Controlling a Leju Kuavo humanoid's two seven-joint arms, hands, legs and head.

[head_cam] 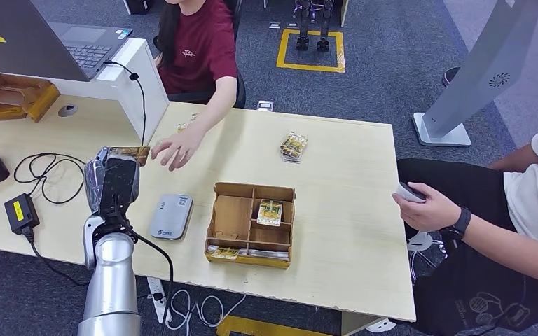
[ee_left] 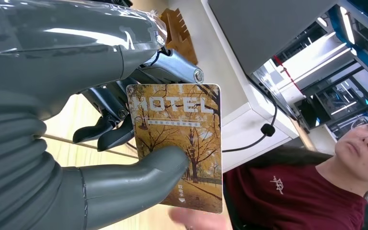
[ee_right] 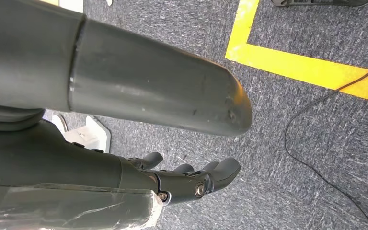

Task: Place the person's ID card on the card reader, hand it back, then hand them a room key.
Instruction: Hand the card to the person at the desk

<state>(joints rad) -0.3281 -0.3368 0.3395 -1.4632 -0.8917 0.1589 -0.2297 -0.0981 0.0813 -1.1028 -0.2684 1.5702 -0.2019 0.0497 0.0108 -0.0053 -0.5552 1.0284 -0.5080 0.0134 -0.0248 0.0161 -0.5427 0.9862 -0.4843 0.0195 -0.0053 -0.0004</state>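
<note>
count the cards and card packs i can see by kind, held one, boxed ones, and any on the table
autumn-print HOTEL room key card pinched in the left hand: 1
yellow-print card stacks inside the brown cardboard divider box: 2, one in a right-side compartment, one along the front strip
yellow card packs on the pale wooden table: at least 2, one by the person's arm
total: at least 5

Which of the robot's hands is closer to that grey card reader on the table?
The left. The left hand is raised just beside the card reader, holding the hotel key card. The right hand hangs over the carpet floor, away from the table.
</note>
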